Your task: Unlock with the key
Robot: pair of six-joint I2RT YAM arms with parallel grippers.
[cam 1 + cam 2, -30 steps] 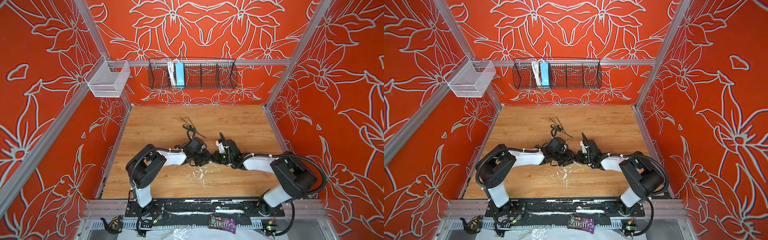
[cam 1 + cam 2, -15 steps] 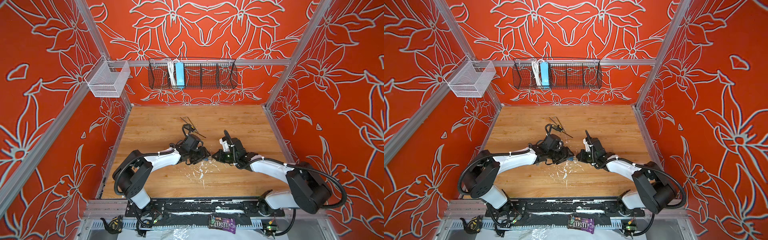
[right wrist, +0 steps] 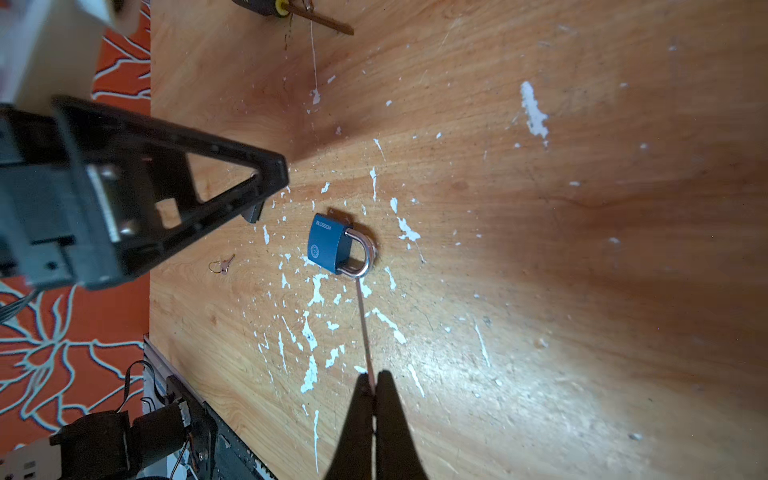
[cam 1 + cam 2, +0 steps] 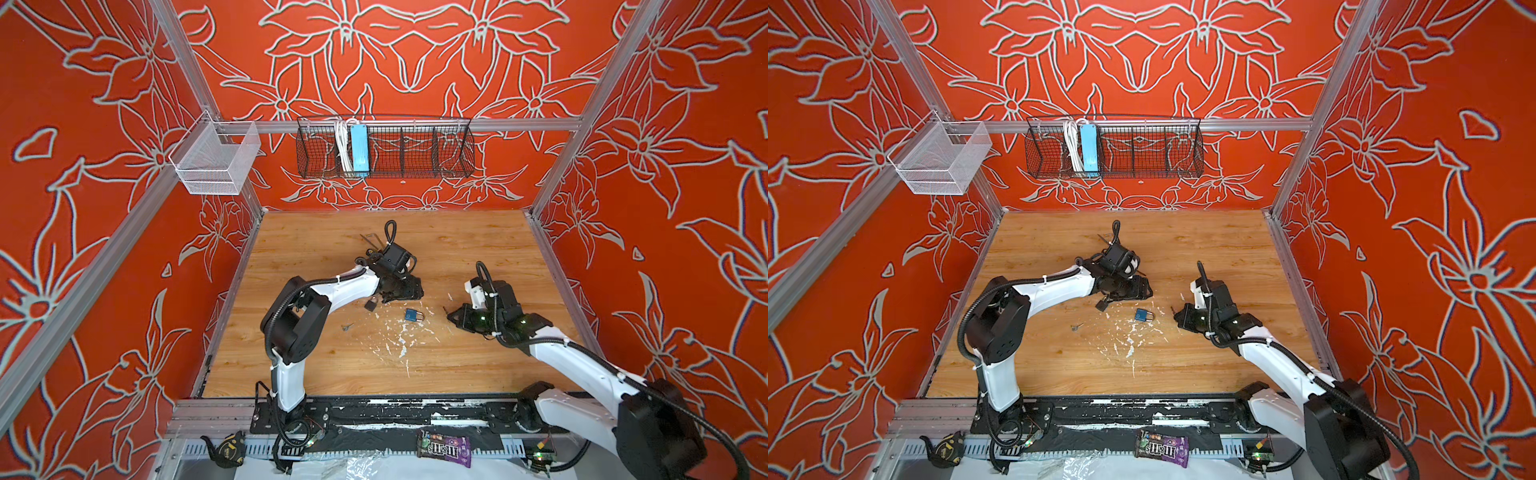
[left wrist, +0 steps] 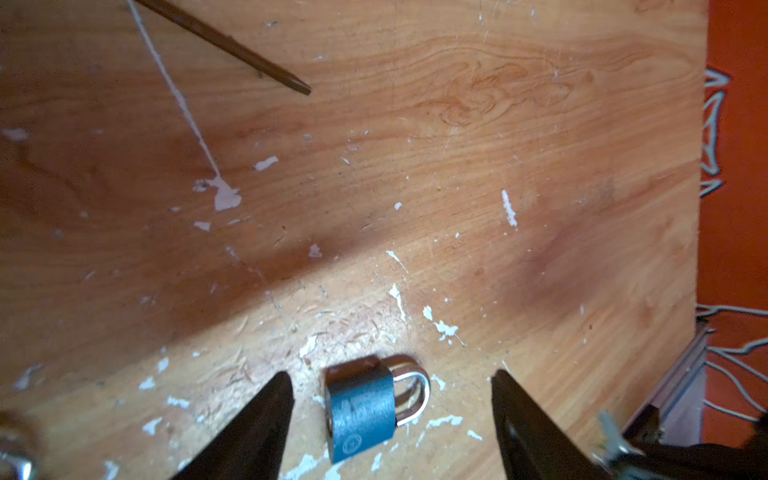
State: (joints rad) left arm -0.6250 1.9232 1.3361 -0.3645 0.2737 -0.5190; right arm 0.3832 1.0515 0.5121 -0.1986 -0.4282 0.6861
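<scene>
A blue padlock point(image 4: 412, 316) point(image 4: 1143, 314) lies flat on the wooden table, between the two grippers and touched by neither. In the left wrist view the padlock point(image 5: 361, 411) rests on the table between the wide-apart fingers of my open left gripper point(image 5: 390, 375), which hovers just behind it point(image 4: 413, 291). My right gripper point(image 3: 373, 380) is shut on a thin metal key point(image 3: 363, 328), seen edge-on. The key's tip points at the padlock's silver shackle point(image 3: 361, 253). In both top views the right gripper point(image 4: 451, 313) point(image 4: 1177, 316) sits a little to the right of the padlock.
A small black padlock point(image 4: 371, 303) lies under the left arm's wrist. A spare key on a ring point(image 4: 347, 327) point(image 3: 222, 264) sits further left. A screwdriver point(image 5: 232, 45) lies behind the left gripper. White paint flakes dot the table. Wire baskets point(image 4: 384, 151) hang on the back wall.
The left gripper has opened and let go of the blue padlock, which now lies on the table. The two grippers have drawn apart, the right one backing off to the right with the key.
</scene>
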